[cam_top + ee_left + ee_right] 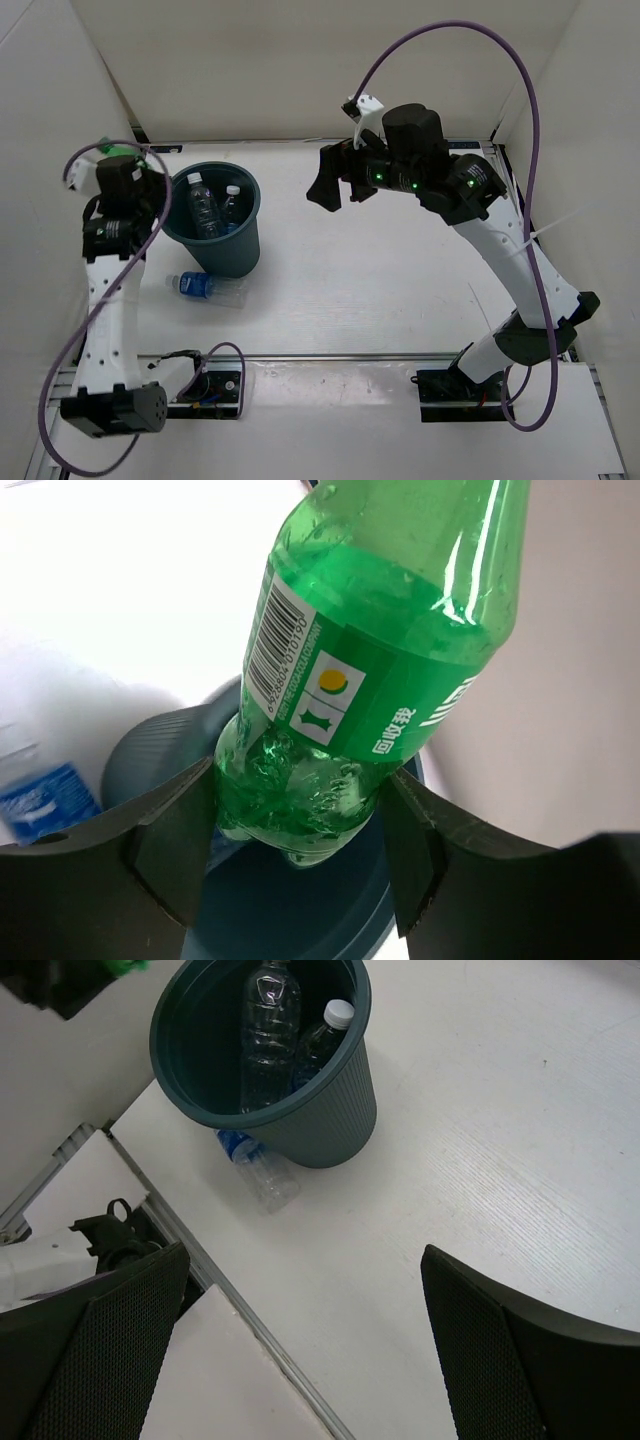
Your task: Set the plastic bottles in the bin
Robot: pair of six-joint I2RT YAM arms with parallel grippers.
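While the left jaws pinched the green bottle point(380, 660) low on its body, one dark finger point(170, 840) pressed against each side, the bottle sat tilted, its upper part leaning up and to the right in the left wrist view, with the barcode and label turned toward the camera. Beneath and behind its base showed the rim and hollow of the bin point(150, 745). From above, the left arm point(105, 290) reached along the left side of the table point(400, 290), and only a scrap of green showed past its wrist, just left of the bin's rim; whether the bottle hung over the opening could not be told from there.

Inside the bin stood two clear bottles, both with white caps: one point(203, 208) leaned toward the left wall and the other point(232, 203) sat just beside it on the right. A blue-labelled bottle point(205, 287) with a blue cap lay on its side on the table at the near foot of the bin, touching or almost touching the base.

The right arm point(500, 250) stretched from the right side toward the middle of the table, well apart from the bin. The right jaws were spread wide, their mesh-faced pads point(100, 1360) at either edge of the right wrist view, and only bare table showed between them.
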